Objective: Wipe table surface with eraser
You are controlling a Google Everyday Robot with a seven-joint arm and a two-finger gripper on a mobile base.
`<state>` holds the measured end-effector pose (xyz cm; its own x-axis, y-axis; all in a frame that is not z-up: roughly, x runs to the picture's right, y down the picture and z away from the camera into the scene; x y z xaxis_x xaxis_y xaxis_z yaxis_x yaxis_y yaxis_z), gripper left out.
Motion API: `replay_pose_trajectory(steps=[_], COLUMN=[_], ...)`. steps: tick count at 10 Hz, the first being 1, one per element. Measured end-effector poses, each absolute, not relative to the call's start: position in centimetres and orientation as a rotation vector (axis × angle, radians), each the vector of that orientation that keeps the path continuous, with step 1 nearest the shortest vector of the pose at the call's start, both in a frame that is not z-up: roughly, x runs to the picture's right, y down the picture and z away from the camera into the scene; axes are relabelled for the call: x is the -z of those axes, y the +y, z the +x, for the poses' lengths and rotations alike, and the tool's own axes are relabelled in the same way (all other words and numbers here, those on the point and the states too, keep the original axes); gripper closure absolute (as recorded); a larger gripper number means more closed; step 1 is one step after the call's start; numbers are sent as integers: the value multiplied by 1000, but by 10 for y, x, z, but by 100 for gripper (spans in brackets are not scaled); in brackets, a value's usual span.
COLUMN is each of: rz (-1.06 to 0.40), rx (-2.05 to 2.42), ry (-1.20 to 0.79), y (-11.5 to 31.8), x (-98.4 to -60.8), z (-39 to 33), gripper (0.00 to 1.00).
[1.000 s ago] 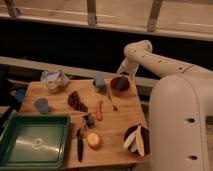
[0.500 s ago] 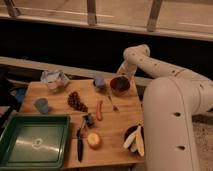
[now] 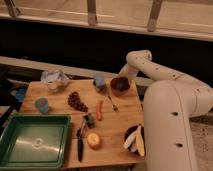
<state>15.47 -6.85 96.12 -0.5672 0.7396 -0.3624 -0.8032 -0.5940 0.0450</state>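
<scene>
The light tan wooden table surface (image 3: 60,97) carries several small items. My white arm comes in from the right, bends at an elbow (image 3: 137,57) and reaches down to the table's far right corner. The gripper (image 3: 121,78) hangs right over the reddish bowl (image 3: 120,86), at or just inside its rim. I see no dark oblong eraser; it is hidden or out of view. A small dark clip-like object (image 3: 90,120) and a black-handled knife (image 3: 80,141) lie near the middle front.
A green tray (image 3: 35,142) sits at the front left. Also on the table: a crumpled white bag (image 3: 55,79), two blue cups (image 3: 100,81) (image 3: 42,105), grapes (image 3: 76,101), an orange carrot (image 3: 99,110), a fork (image 3: 112,102), a round fruit (image 3: 94,141), bananas (image 3: 134,138).
The elbow has sunk a little and the gripper has come down closer to the reddish bowl. The thick part of the arm is still near the table's right edge. The items have not moved.
</scene>
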Motion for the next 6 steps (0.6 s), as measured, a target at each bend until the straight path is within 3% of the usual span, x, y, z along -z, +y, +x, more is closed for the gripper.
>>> replay_pose_trajectory(steps=[6], rz=[-439], rx=[-2196], ry=[242], y=[-65], x=[-975], z=[141], gripper=[35])
